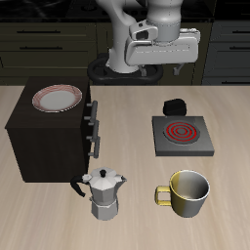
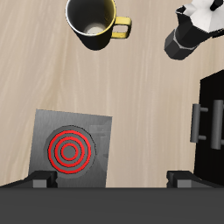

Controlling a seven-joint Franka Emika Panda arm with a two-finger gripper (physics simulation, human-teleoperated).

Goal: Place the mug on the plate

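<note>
Exterior view: we see the gripper [image 1: 164, 61] raised at upper centre of the frame, well apart from the mug [image 1: 187, 192] at lower right; the plate [image 1: 58, 99] rests on the dark cabinet [image 1: 44, 137] at upper left, the moka pot [image 1: 104, 193] at lower centre. Wrist view: the mug [image 2: 94, 22] stands upright, handle toward the moka pot [image 2: 194, 31], beyond the burner [image 2: 73, 149]. We can tell that the jaws stand open. We judge a good approach descends onto the rim opposite the handle.
</note>
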